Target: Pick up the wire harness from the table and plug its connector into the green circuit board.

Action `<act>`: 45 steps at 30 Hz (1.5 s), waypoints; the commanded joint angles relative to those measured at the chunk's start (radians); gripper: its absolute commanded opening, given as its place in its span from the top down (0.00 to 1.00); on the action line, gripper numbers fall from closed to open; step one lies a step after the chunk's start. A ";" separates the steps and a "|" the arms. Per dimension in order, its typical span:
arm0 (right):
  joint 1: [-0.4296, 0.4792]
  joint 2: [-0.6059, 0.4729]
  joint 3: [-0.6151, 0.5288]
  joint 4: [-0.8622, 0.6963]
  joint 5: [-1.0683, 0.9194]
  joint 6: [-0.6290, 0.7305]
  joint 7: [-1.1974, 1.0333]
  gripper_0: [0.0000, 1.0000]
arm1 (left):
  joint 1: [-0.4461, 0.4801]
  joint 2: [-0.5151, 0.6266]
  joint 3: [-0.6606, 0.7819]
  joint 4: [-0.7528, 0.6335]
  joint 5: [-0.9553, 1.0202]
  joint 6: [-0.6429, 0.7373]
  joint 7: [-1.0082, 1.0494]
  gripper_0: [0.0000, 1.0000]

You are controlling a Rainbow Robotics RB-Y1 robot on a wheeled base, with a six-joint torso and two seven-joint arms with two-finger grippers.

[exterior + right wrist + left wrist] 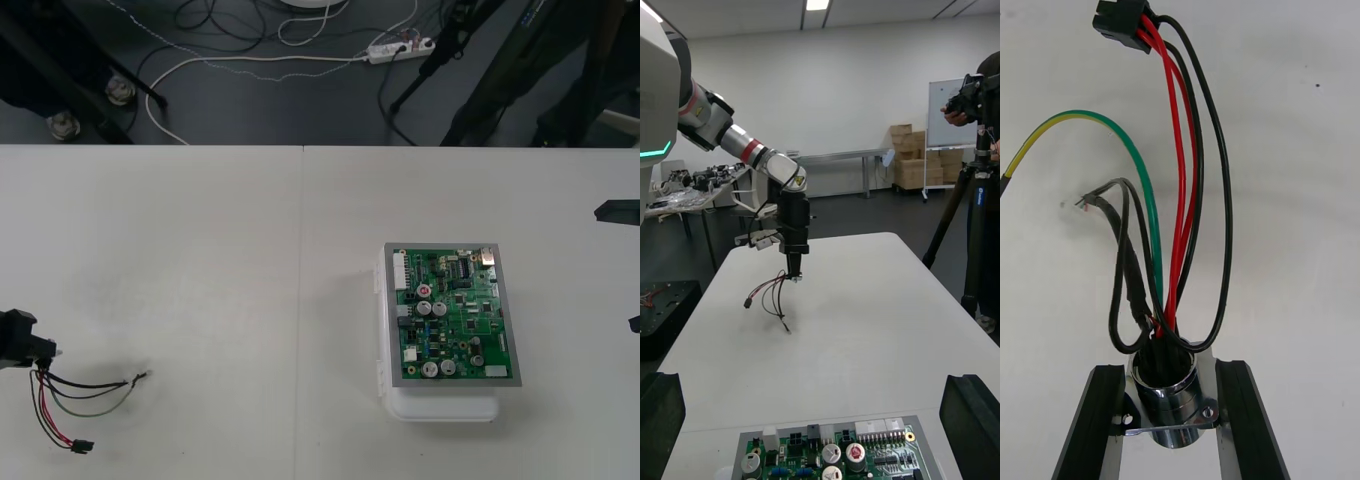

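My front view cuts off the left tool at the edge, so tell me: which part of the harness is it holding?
Observer: The left tool is shut on the round metal socket.
Operator: Is the plug off the table?
Observer: The wires droop below that tool, with the black plug at their end. I cannot tell if it touches the table.
Operator: And the other arm?
Observer: The right tool is open, with the green circuit board just ahead.
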 commanded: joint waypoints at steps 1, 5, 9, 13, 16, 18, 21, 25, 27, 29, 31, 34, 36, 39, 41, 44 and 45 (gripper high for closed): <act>0.013 -0.026 0.004 -0.021 -0.019 0.000 -0.045 0.00 | 0.078 -0.041 0.164 0.010 0.060 -0.202 -0.068 1.00; 0.013 -0.026 0.003 -0.020 -0.028 0.000 -0.047 0.00 | 0.099 -0.081 0.269 0.030 0.083 -0.286 -0.065 1.00; 0.013 -0.026 0.004 -0.020 -0.033 0.000 -0.044 0.00 | 0.101 -0.127 0.369 0.058 0.114 -0.389 -0.050 1.00; 0.013 -0.026 0.003 -0.012 -0.034 0.000 -0.042 0.00 | 0.102 -0.173 0.458 0.083 0.137 -0.475 -0.031 1.00; 0.013 -0.026 0.004 -0.005 -0.034 0.000 -0.038 0.00 | 0.102 -0.199 0.521 0.090 0.140 -0.532 -0.013 1.00; 0.013 -0.026 0.003 -0.003 -0.036 0.000 -0.036 0.00 | 0.102 -0.220 0.575 0.090 0.141 -0.566 0.036 1.00; 0.013 -0.026 0.003 -0.003 -0.040 0.000 -0.035 0.00 | 0.102 -0.246 0.631 0.090 0.154 -0.566 0.091 1.00; 0.011 -0.026 0.003 0.000 -0.044 0.000 -0.035 0.00 | 0.102 -0.282 0.687 0.090 0.170 -0.566 0.159 1.00; 0.013 -0.026 0.003 -0.003 -0.047 0.000 -0.035 0.00 | 0.102 -0.311 0.719 0.090 0.174 -0.566 0.202 1.00; 0.013 -0.026 0.003 0.000 -0.051 0.000 -0.036 0.00 | 0.102 -0.331 0.736 0.090 0.180 -0.566 0.231 1.00; 0.013 -0.026 0.003 0.002 -0.054 0.000 -0.035 0.00 | 0.102 -0.355 0.762 0.090 0.180 -0.566 0.278 1.00; 0.014 -0.026 0.003 0.002 -0.053 0.000 -0.035 0.00 | 0.102 -0.392 0.806 0.093 0.180 -0.566 0.352 1.00; 0.016 -0.026 0.003 0.002 -0.053 0.000 -0.032 0.00 | 0.102 -0.411 0.829 0.099 0.187 -0.566 0.397 1.00; 0.017 -0.026 0.003 0.002 -0.053 0.000 -0.028 0.00 | 0.104 -0.431 0.849 0.104 0.203 -0.566 0.461 1.00; 0.023 -0.032 0.003 0.002 -0.053 0.000 -0.025 0.00 | 0.107 -0.438 0.851 0.104 0.220 -0.566 0.498 1.00; 0.036 -0.043 -0.002 0.003 -0.053 0.000 -0.019 0.00 | 0.113 -0.457 0.851 0.110 0.263 -0.566 0.568 1.00; 0.042 -0.043 -0.008 0.003 -0.054 0.000 -0.018 0.00 | 0.112 -0.466 0.851 0.113 0.276 -0.566 0.598 1.00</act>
